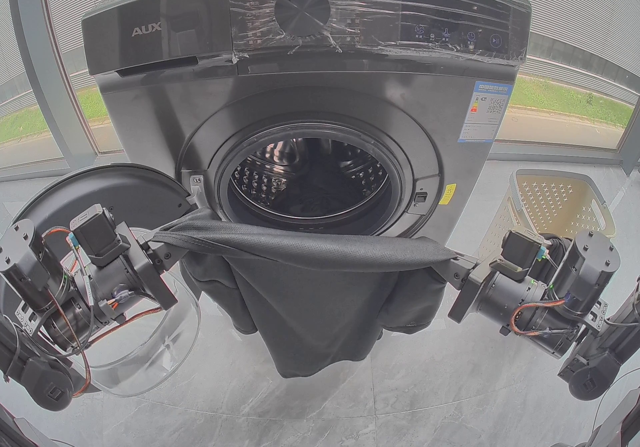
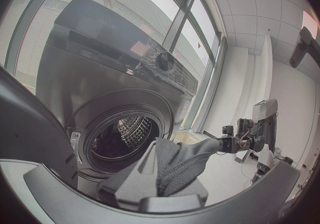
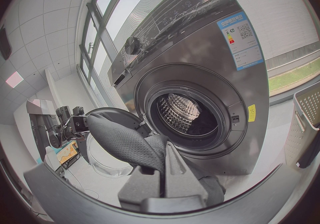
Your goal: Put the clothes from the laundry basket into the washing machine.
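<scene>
A dark grey garment (image 1: 313, 295) hangs stretched between my two grippers, just in front of and below the washing machine's round opening (image 1: 310, 178). My left gripper (image 1: 157, 243) is shut on its left end, my right gripper (image 1: 457, 267) on its right end. The cloth's upper edge is taut and the rest droops toward the floor. In the left wrist view the garment (image 2: 180, 164) bunches between the fingers (image 2: 143, 174); in the right wrist view the garment (image 3: 126, 141) is pinched the same way. Dark clothes lie inside the drum (image 1: 313, 192). The cream laundry basket (image 1: 557, 202) stands at the right.
The machine's door (image 1: 100, 202) is swung open to the left, its clear bowl (image 1: 153, 342) under my left arm. Grey tiled floor (image 1: 413, 382) lies in front. Windows run behind the machine.
</scene>
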### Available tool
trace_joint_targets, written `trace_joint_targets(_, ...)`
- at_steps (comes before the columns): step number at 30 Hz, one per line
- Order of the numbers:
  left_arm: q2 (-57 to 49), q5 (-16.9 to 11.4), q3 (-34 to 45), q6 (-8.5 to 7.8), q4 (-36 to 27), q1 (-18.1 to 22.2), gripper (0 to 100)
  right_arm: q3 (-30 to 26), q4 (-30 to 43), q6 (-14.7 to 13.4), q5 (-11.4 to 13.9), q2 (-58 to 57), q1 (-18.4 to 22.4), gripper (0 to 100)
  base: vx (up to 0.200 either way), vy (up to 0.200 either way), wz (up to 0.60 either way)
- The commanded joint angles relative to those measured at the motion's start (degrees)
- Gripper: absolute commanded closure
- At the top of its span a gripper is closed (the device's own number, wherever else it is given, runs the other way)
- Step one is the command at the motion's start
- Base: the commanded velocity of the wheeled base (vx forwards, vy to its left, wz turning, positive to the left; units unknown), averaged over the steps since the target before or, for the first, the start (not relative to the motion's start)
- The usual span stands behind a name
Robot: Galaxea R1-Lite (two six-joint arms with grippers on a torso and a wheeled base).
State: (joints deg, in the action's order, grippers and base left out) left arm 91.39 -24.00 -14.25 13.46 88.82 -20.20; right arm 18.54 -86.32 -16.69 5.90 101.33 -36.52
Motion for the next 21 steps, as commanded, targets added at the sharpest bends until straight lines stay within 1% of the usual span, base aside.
trace_joint_targets(1, 0.28, 0.01, 0.54, -0.1, 0.04, -0.37, 100, 0.09, 0.01, -0.01, -0.01, 0.62, -0.48, 100, 0.0, 0.0, 0.0)
trace_joint_targets(7, 2.91, 0.1, -0.16, -0.54, 0.04, -0.54, 100, -0.26, 0.01, -0.01, -0.01, 0.71, -0.48, 100, 0.0, 0.0, 0.0)
trace_joint_targets(9, 3.62, 0.27, -0.95, -0.8, 0.04, -0.63, 100, -0.88, 0.01, 0.17, 0.6, 0.71, -0.65, 100, 0.0, 0.0, 0.0)
trace_joint_targets(11, 3.88, 0.45, -1.75, -0.71, 0.04, -0.89, 100, -2.19, 0.1, 0.17, 1.04, 0.62, -1.89, 100, 0.0, 0.0, 0.0)
trace_joint_targets(12, 3.88, 0.45, -1.75, -0.71, 0.04, -0.89, 100, -2.19, 0.1, 0.17, 1.04, 0.62, -1.89, 100, 0.0, 0.0, 0.0)
trace_joint_targets(13, 4.41, 0.54, -2.27, -0.54, 0.04, -2.39, 100, -4.04, 0.01, 0.17, 1.92, 0.71, -4.52, 100, 0.0, 0.0, 0.0)
trace_joint_targets(14, 4.94, 0.71, -2.45, -0.63, 0.04, -2.83, 100, -4.92, 0.1, 0.08, 2.01, 0.8, -5.66, 0, 0.0, 0.0, 0.0)
trace_joint_targets(18, 6.08, 1.77, -2.8, -1.51, 0.04, -4.85, 100, -5.97, -0.69, 0.87, 1.75, 2.03, -8.65, 0, 0.0, 0.0, 0.0)
trace_joint_targets(19, 6.08, 2.03, -3.15, -1.86, 0.04, -5.64, 100, -7.2, -1.04, 0.96, 1.75, 2.12, -9.8, 0, 0.0, 0.0, 0.0)
trace_joint_targets(21, 6.17, 2.21, -4.12, -1.94, 0.04, -6.17, 100, -10.37, -1.22, 1.04, 2.1, 2.21, -11.73, 0, 0.0, 0.0, 0.0)
